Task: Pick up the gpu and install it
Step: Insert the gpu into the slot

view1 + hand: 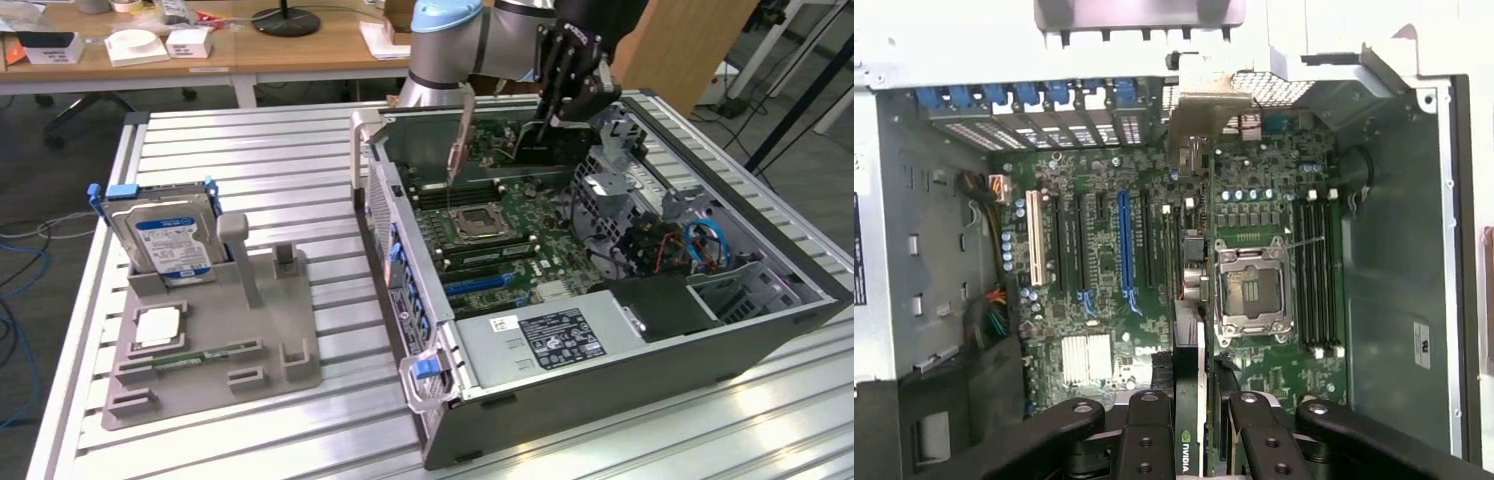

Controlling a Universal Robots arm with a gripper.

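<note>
Wrist view: gpu (1191, 445) edge-on, clamped in tool (1201, 410), above motherboard (1104, 260).

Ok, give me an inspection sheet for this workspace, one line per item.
surface: slatted metal table carrying open computer case
job's things: gpu held edge-on over the motherboard
clutter: grey fixture holding hard drive and memory stick
hand: shut on the gpu, inside the case
cables: red and blue leads in the case; blue cable on floor
surroundings: wooden desks with boxes behind
</note>
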